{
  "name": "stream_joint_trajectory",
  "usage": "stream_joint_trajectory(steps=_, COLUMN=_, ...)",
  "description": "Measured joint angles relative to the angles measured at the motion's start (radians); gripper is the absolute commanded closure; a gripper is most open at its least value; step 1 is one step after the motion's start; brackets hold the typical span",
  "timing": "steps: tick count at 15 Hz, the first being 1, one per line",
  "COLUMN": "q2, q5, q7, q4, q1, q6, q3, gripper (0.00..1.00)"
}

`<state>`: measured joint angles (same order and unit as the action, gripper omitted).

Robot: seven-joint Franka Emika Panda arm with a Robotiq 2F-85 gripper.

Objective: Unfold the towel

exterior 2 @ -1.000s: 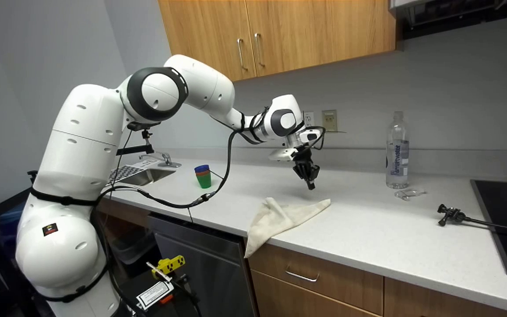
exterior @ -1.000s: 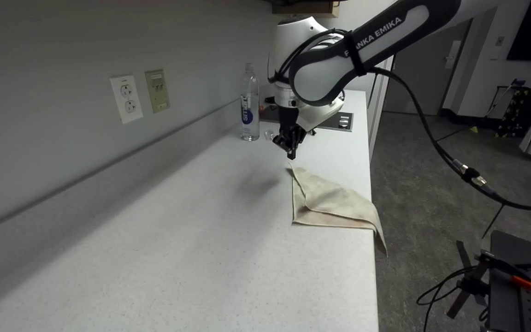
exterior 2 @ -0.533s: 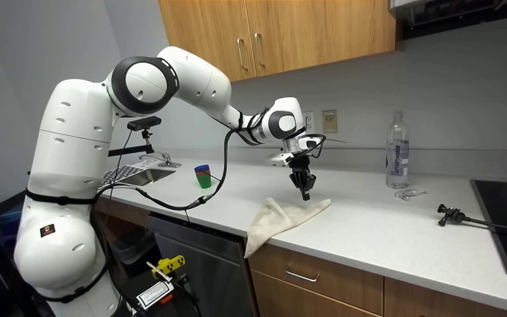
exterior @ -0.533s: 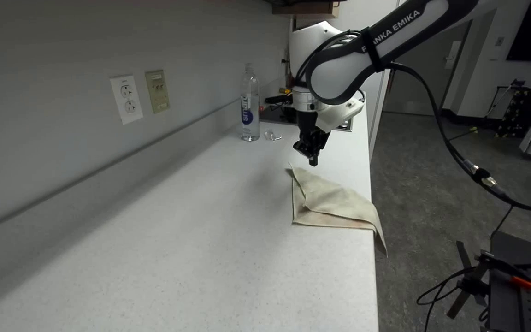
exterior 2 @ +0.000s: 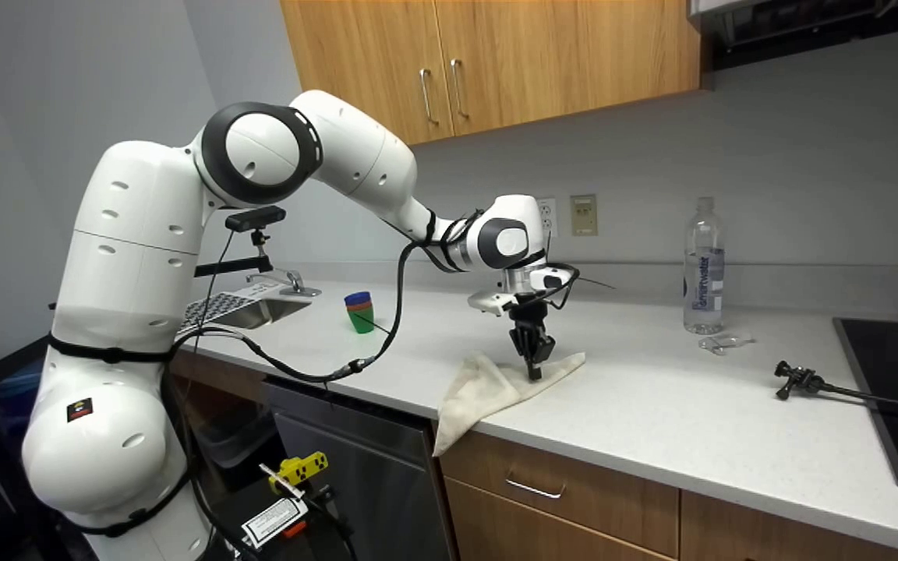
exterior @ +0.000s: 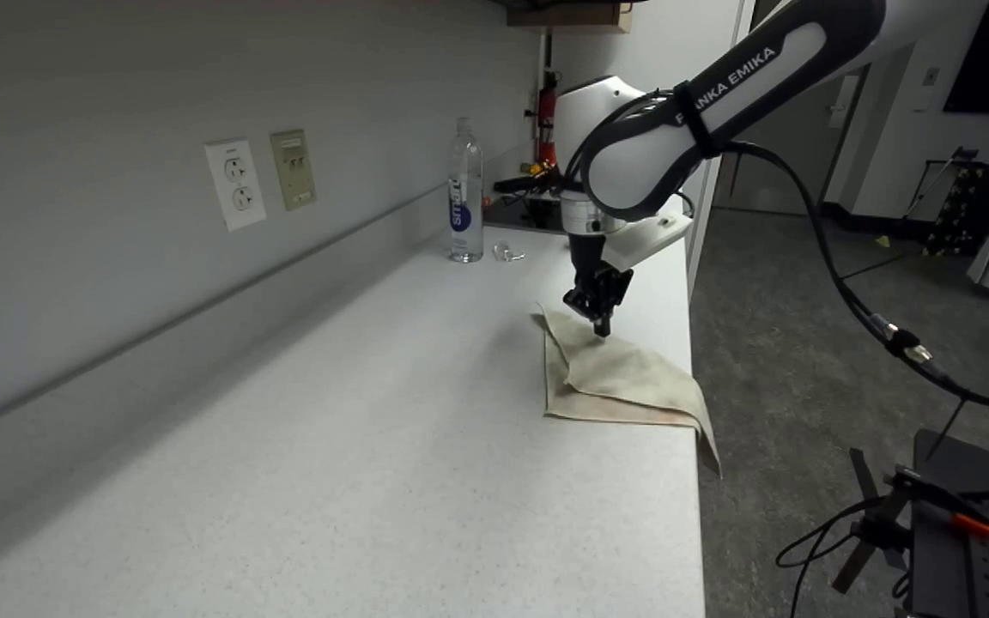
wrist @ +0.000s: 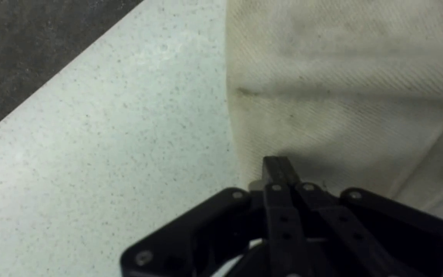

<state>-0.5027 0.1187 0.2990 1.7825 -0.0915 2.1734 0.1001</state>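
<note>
1. Pointing down at the towel (exterior: 632, 373), my claw (wrist: 280, 164) has its fingers together
2. Whether their tips touch it, I cannot tell
3. Folded over itself, the towel lies on my counter (exterior: 374, 481), one corner hanging past the edge

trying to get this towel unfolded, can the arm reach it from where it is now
Probably yes: the gripper is right at the towel, near one edge, with nothing visible in between. Its jaws look closed in the wrist view, though, so they'd likely need to open first.
</note>
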Motion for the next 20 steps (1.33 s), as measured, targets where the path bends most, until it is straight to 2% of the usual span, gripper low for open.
stream_joint_trajectory(steps=11, q2=-0.044, q5=-0.074, q7=0.000, q4=-0.025, q1=0.023, q6=0.069, q3=-0.007, gripper=1.00)
stream_joint_trajectory(steps=20, q2=-0.211, q5=-0.089, q7=0.000, q4=-0.287, q1=0.033, q6=0.087, q3=-0.009, gripper=1.00)
